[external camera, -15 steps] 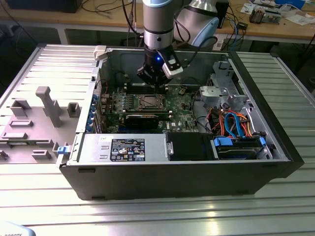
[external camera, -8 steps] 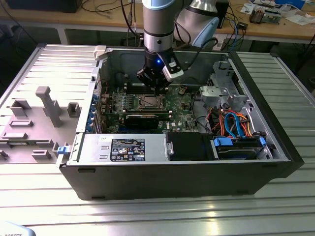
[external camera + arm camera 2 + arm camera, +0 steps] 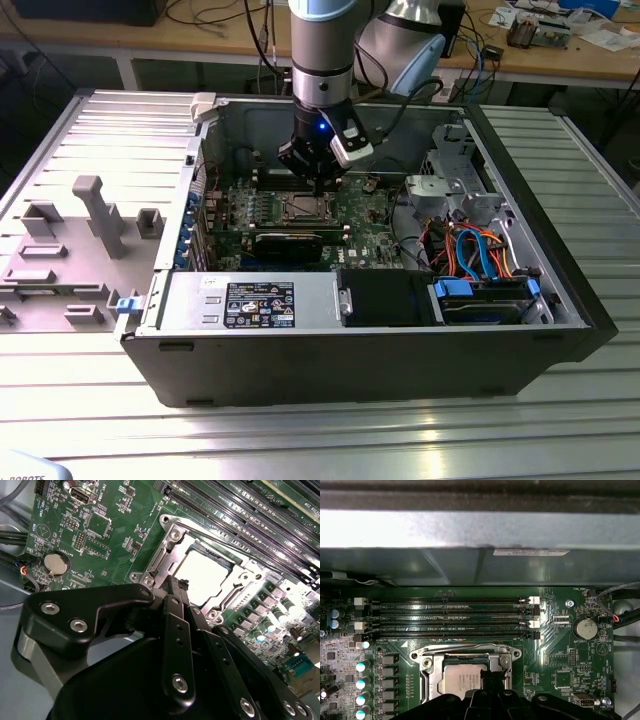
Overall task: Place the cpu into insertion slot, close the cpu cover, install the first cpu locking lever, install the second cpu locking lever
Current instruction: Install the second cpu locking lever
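Observation:
The cpu (image 3: pixel 202 570) lies flat in the insertion slot (image 3: pixel 166 521) on the green motherboard, its silvery top showing through the window of the cpu cover (image 3: pixel 167 555), which lies down over it. My gripper (image 3: pixel 175 584) is shut with nothing between its fingers, its black tips right at the socket's edge beside the cpu. The first wrist view has the same cpu (image 3: pixel 460 677), cover (image 3: pixel 434 680) and slot rim (image 3: pixel 417 656), with the gripper (image 3: pixel 495 677) overlapping one side of the socket. In the exterior view the gripper (image 3: pixel 320 188) hangs inside the open case over the cpu (image 3: pixel 305 208).
Long black memory slots (image 3: pixel 450 617) run just beyond the socket, close to the case wall (image 3: pixel 470 535). A coin battery (image 3: pixel 585 628) sits on the board. A black graphics card (image 3: pixel 290 243), drive cage (image 3: pixel 450 190) and coloured cables (image 3: pixel 480 250) crowd the case (image 3: pixel 350 360).

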